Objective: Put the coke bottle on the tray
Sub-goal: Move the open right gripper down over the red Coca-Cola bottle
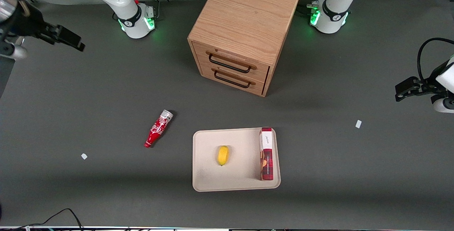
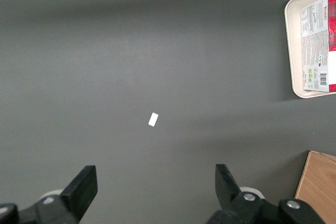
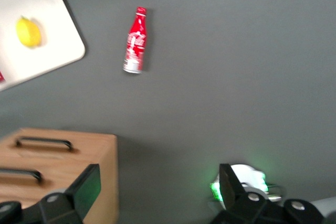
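Table (image 1: 106, 92): open-fingered gripper (image 1: 72, 39) above, empty.

Even, soft overhead light leaves the dark bench (image 1: 319, 160) matte with faint broad shadow bands, the gripper (image 1: 76, 43) hangs slightly blurred, its fingers (image 3: 86, 184) spread, and green base lamps (image 1: 151, 22) glow, smeared in the right wrist view.

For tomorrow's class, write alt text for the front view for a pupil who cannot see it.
A red coke bottle lies on its side on the grey table, beside a beige tray holding a lemon and a red-and-white snack box. A wooden two-drawer cabinet stands farther back, and the open gripper hangs far off toward the working arm's end.
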Action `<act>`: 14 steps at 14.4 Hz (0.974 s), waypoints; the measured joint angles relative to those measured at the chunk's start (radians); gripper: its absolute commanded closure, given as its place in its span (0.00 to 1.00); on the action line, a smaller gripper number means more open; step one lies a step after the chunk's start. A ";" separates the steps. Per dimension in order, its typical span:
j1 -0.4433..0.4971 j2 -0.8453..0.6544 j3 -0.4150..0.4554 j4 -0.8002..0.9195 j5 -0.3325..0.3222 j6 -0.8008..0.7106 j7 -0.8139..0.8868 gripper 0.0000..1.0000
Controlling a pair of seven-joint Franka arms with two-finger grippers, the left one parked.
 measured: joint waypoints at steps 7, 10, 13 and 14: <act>0.003 0.218 0.083 -0.312 0.015 0.452 0.302 0.00; 0.003 0.315 0.096 -0.410 -0.021 0.666 0.360 0.00; 0.004 0.425 0.109 -0.459 -0.086 0.892 0.426 0.00; 0.005 0.458 0.112 -0.480 -0.116 0.962 0.448 0.00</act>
